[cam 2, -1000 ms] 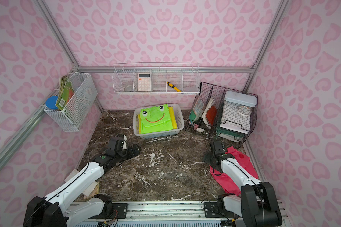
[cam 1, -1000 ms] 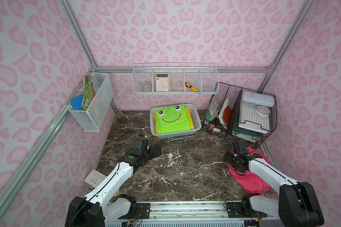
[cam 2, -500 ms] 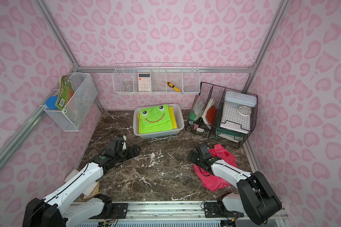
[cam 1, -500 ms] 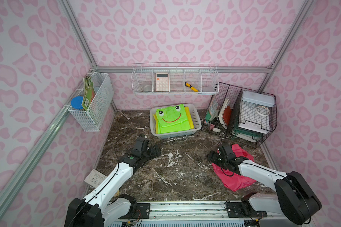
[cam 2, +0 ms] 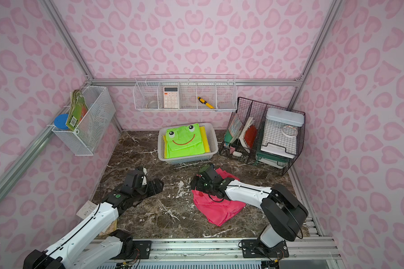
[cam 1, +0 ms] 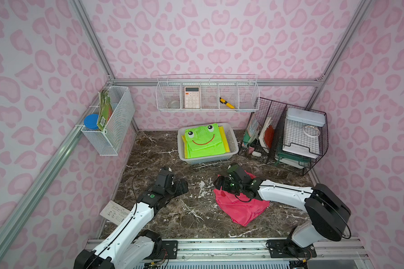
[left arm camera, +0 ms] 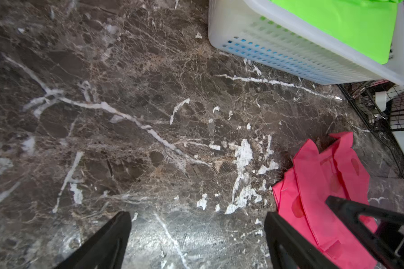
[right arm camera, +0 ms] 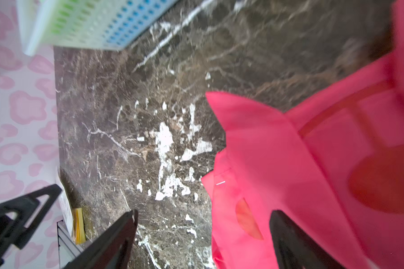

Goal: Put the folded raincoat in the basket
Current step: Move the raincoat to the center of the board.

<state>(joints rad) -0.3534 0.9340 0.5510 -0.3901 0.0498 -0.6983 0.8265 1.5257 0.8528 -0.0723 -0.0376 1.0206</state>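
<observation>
Wide open and empty, both sets of jaws: right gripper (cam 1: 217, 182) low over the corner of the pink folded raincoat (cam 1: 240, 207) nearest the basket (cam 1: 208, 160), contact not clear; left gripper (cam 1: 183, 184) over bare marble table (cam 1: 173, 209) in front of the basket. Pink raincoat flat on the table, in front of the basket and clear of it, not yet inside. Green frog raincoat (cam 1: 203, 142) already lying in the basket, with a yellow layer beneath.

Probably the grasp step. To do it well:
- Come down on the folded edge and slide one finger under all layers.
- Pinch the whole stack, not the top sheet alone.
- Close firmly before lifting, the fabric looking slippery.
- Lift level, clear the basket's front rim, and set down square on the green one.
</observation>
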